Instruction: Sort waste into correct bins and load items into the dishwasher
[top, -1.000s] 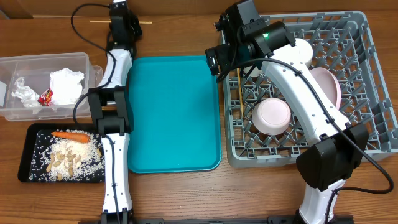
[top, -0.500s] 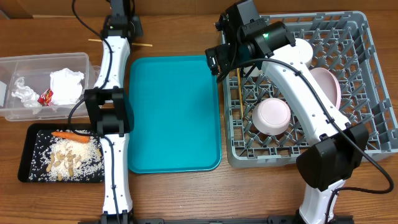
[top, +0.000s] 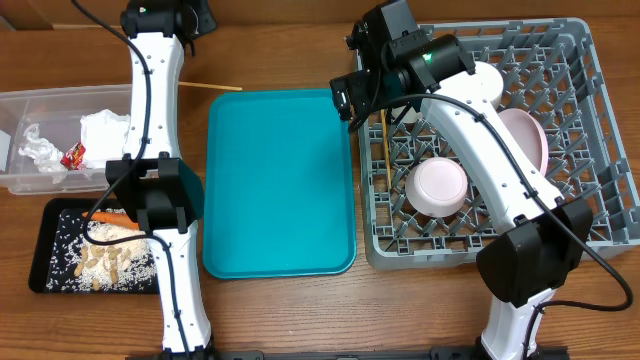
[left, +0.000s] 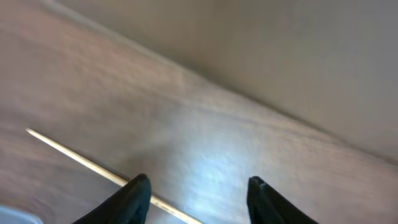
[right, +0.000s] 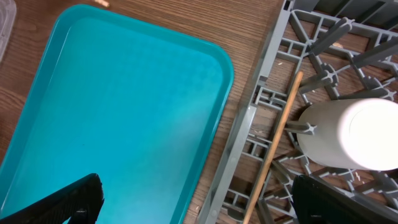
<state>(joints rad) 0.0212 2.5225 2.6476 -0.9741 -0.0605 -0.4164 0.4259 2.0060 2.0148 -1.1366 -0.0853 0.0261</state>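
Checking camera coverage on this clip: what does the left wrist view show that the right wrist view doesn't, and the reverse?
Left wrist only: a loose chopstick lying flat near the open left gripper. Right wrist only: the teal tray, and the grey rack with a second chopstick and a white cup in it. Shared: the wooden table.

Shows a plain teal tray (top: 280, 180), a grey dish rack (top: 600, 120) gridded with pegs, a black tray (top: 37, 245) speckled with white rice scraps (top: 65, 250) and tan peanuts (top: 100, 265), a red wrapper (top: 73, 154), white tissue (top: 105, 132), a brown wood-grain table (top: 300, 310).
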